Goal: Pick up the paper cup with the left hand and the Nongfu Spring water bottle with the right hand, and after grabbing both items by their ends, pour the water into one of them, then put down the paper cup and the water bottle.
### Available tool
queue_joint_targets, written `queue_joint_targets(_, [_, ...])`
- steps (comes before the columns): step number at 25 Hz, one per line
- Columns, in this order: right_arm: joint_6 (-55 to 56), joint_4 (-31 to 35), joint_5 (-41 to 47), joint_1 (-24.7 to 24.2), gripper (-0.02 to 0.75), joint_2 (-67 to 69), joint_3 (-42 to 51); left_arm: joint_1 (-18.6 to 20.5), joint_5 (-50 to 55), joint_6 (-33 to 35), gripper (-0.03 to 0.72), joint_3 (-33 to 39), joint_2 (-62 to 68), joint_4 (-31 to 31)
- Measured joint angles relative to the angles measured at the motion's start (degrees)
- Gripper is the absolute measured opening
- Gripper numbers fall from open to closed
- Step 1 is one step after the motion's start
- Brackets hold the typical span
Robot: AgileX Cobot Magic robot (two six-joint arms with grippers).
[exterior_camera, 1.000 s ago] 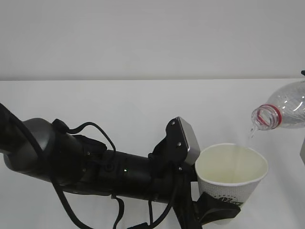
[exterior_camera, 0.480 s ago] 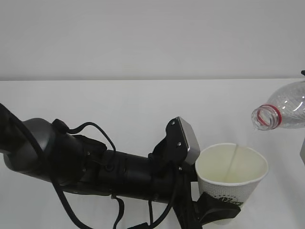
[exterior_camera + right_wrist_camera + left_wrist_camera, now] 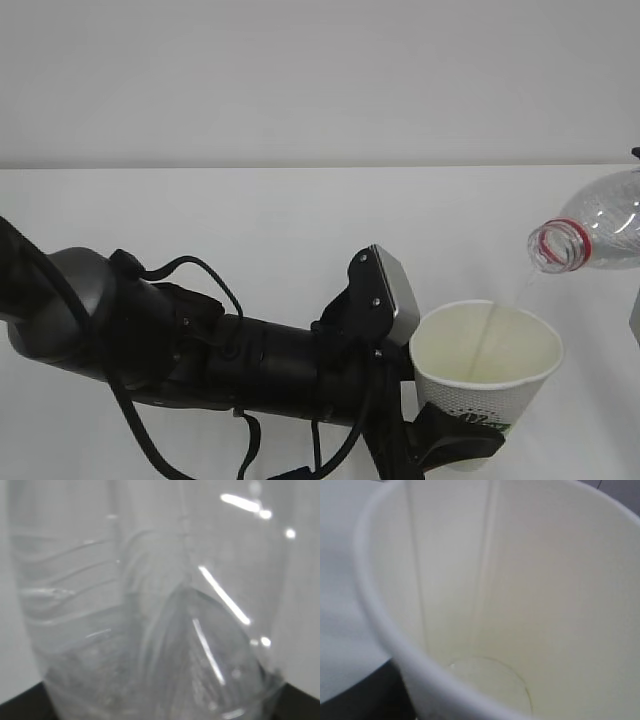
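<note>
White worktop (image 3: 250, 220) under a plain pale wall, otherwise bare. Landmark: paper cup (image 3: 487, 385).

Left of the cup, long black left hand (image 3: 250, 360) with cables and a grey block, reaching in low; its claw (image 3: 455, 445) clamped part-open around the cup's lower body, keeping it upright, mouth up, ready to receive.

Above and right of the cup, Nongfu Spring water bottle (image 3: 595, 232), tipped near level, uncapped red-ringed neck aimed down-left over the rim, so the flow lands inside. Right hand unseen outside; in the wrist view, the ribbed bottle (image 3: 150, 610) filling the frame, so likely gripped part-open around its far end, claw tips just visible at the lower corners.

Inside the cup (image 3: 520, 590), 1 thin stream of water (image 3: 524, 285) from the neck; shallow pool (image 3: 490, 685) on the bottom. Pouring judged underway, early.
</note>
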Motion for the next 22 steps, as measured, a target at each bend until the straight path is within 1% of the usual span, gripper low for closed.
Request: queue_joint_targets(22, [-0.76, 0.0, -0.24, 0.0, 0.468, 0.0, 0.0, 0.0, 0.0, 0.0, 0.516, 0.0, 0.0, 0.0])
